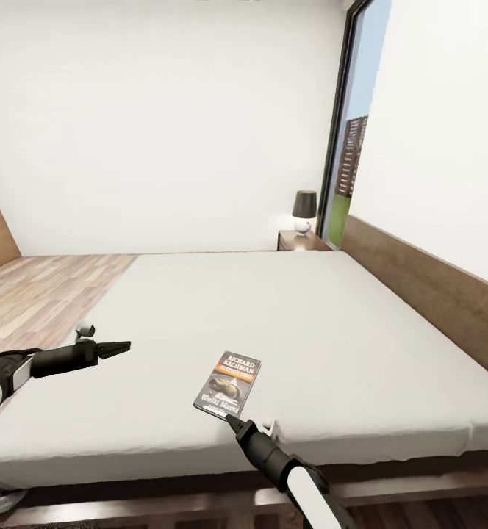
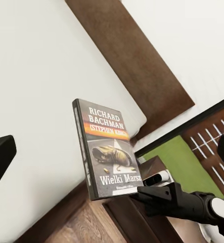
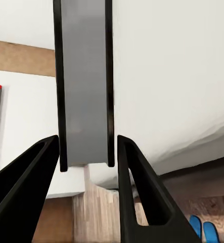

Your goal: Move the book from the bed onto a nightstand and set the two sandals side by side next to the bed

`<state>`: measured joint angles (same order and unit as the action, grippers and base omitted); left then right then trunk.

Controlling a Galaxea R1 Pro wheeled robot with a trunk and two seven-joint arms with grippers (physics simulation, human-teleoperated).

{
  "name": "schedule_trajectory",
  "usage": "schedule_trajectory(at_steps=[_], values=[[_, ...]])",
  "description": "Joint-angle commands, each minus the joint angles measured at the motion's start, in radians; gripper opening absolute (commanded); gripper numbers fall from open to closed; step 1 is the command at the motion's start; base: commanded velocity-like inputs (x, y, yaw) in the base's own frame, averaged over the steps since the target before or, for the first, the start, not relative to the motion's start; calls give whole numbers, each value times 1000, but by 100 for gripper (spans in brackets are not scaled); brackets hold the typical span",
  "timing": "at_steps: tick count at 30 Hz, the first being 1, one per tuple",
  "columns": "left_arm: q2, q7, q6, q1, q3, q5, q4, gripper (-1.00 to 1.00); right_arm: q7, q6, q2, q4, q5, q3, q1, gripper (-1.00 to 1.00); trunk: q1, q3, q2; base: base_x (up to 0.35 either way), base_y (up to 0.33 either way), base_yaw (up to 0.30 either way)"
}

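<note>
The book (image 1: 229,383) was cover-up at the bed (image 1: 332,323), near the foot edge and well short of the nightstand (image 1: 300,240) at the far corner beside the headboard. The right gripper (image 1: 233,420) sat at the book's near edge — in its wrist view its fingers (image 3: 139,187) flanked the book's end closely, any gap too slight to judge whether they touched it. The left gripper (image 1: 120,346) hovered over the bed apart from the book, fingers wide open and holding nothing — the two sandals (image 3: 203,231) showed on the floor beside the bed.

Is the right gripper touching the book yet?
Cannot tell. In the right wrist view the book sits between the right gripper's fingers, but any gap is too slight to judge.
</note>
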<state>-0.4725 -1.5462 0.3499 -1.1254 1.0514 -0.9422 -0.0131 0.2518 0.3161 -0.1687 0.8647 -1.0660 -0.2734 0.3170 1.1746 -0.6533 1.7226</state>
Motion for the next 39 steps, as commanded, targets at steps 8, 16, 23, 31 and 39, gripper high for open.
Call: schedule_trajectory(at_steps=[8,16,23,31,39], values=[[0,-5,11,-1,8,-10,-1,100,0,5,0,0,-9,0,1,-100,0,7,0,0,0,229],[0,-5,12,-1,8,-10,-1,100,-3,4,0,0,-9,0,1,-100,0,14,0,0,0,229],[0,-5,12,-1,8,-10,-1,100,-5,4,0,0,-9,0,1,-100,0,20,0,0,0,229],[0,-5,12,-1,8,-10,-1,100,-5,4,0,0,-9,0,1,-100,0,21,0,0,0,222],[0,-5,12,0,7,-10,-1,100,0,4,0,0,-9,0,1,-100,0,21,0,0,0,80]])
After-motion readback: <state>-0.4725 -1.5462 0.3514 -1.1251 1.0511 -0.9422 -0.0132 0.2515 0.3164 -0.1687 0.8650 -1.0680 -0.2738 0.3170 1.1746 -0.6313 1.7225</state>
